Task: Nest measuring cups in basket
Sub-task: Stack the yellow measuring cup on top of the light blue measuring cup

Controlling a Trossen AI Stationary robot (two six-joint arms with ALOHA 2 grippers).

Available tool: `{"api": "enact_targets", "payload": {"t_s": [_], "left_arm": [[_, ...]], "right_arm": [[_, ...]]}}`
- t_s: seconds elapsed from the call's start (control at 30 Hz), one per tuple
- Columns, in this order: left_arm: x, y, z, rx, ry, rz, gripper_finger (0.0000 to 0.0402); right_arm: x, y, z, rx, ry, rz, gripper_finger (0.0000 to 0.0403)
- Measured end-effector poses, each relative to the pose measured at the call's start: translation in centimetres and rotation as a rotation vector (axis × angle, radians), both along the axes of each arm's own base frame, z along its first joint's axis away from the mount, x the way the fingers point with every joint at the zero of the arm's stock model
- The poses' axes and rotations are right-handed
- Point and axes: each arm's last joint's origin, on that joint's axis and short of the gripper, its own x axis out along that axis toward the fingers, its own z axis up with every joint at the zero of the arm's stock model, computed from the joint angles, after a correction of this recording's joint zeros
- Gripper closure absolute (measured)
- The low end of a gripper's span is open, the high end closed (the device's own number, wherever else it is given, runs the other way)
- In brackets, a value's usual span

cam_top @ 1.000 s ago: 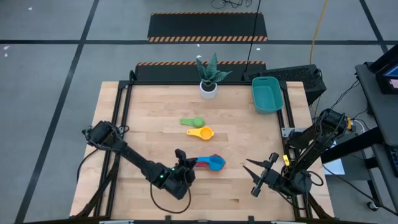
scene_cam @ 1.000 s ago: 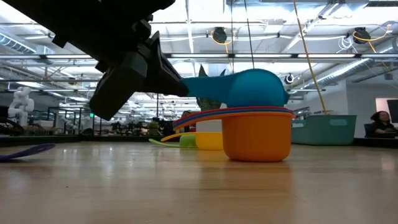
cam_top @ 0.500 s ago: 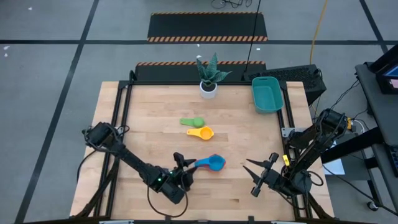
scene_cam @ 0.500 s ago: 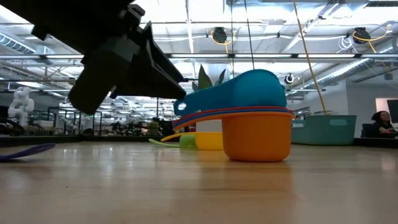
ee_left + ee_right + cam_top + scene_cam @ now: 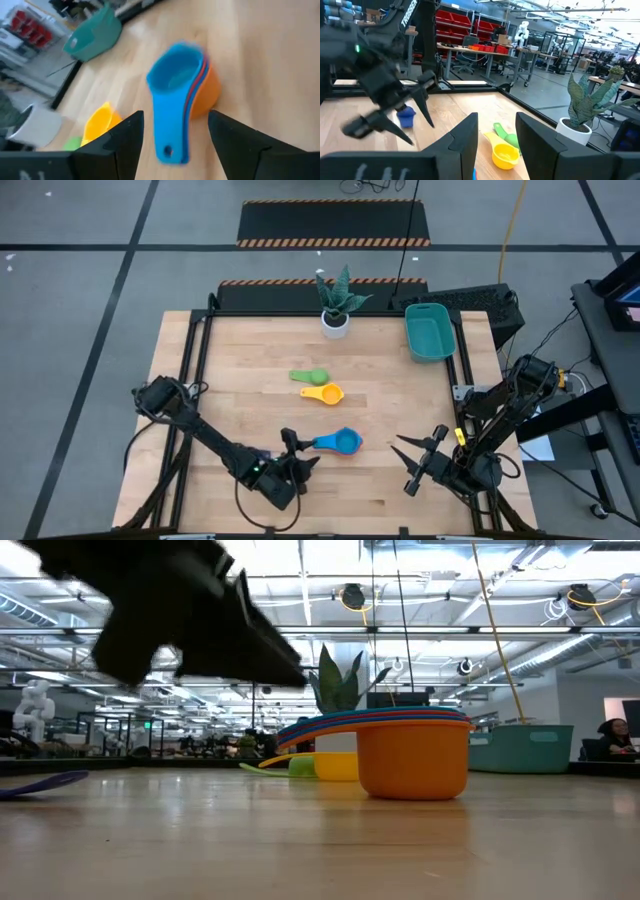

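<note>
Just beyond left tool [image 5: 298, 457]: nested measuring cups [image 5: 340, 442]

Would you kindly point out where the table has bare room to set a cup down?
Bare wood lies left of the green cup and yellow cup, and between the cup stack and basket. It is crowded at the front, around the left pincer.

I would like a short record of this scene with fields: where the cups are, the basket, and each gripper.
nested stack: blue cup on top, orange cup at the bottom, near the table's front middle
loose cups: yellow cup and green cup, mid-table
basket: far right corner, no cup visible inside
left gripper: open, just off the stack's handles, holding nothing
right gripper: open, waiting at front right
plant pot: far edge
</note>
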Motion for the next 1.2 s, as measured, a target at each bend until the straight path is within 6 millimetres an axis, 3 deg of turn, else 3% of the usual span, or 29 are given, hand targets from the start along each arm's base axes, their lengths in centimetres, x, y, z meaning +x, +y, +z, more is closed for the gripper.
{"api": "enact_targets", "payload": {"t_s": [0.13, 0.33, 0.47, 0.77, 0.93, 1.2], "left_arm": [[-0.4, -0.1, 3.3, -0.117, -0.098, -0.02, 0.0176], [-1.2, 2.3, 6.2, -0.338, -0.07, 0.023, 0.0176], [-1.8, 2.9, 5.8, -0.44, 0.035, 0.039, 0.0176], [-4.6, 1.1, 4.8, -0.493, 0.165, 0.079, 0.0176], [-6.1, 0.8, 4.2, -0.473, 0.213, 0.146, 0.0176], [-6.5, 2.8, 3.3, -0.305, 0.26, 0.228, 0.0176]], "right_arm": [[0.0, 0.0, 0.0, 0.0, 0.0, 0.0, 0.0278], [0.0, 0.0, 0.0, 0.0, 0.0, 0.0, 0.0278], [0.0, 0.0, 0.0, 0.003, -0.002, 0.0, 0.0278], [0.0, 0.0, 0.0, 0.018, -0.011, 0.001, 0.0278], [0.0, 0.0, 0.0, 0.025, -0.015, 0.001, 0.0278], [0.0, 0.0, -0.1, 0.03, -0.018, 0.001, 0.0278]]}}
